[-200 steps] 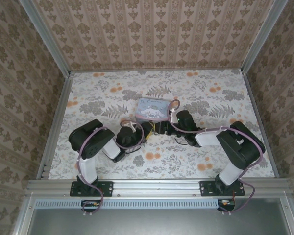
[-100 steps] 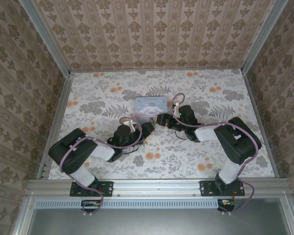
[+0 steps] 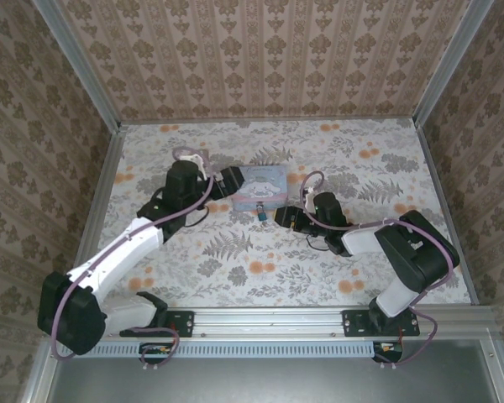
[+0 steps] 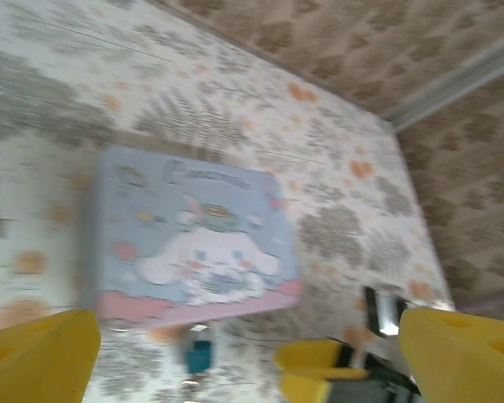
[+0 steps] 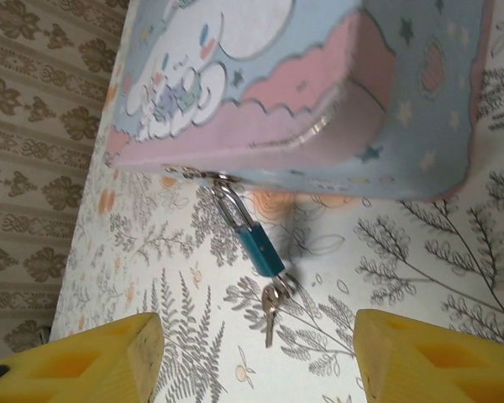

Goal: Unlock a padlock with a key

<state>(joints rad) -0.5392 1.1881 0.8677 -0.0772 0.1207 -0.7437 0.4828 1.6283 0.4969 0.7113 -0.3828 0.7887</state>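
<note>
Left claw (image 4: 248,340) and right claw (image 5: 256,353) gape empty — a pinch at the small silver key (image 5: 270,307) may swing the tiny teal-black padlock (image 5: 260,248) hung on the pale blue cartoon box (image 5: 336,92).

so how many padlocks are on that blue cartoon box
1. A small teal metal padlock hooked to the clasp on the front edge of the pale blue rectangular cartoon-character box, a small metal key at its far end. Other sides are hidden.

Nothing legible anywhere: just one cursive word along the top of the blue box (image 4: 193,239) lid, too blurred to read.
</note>
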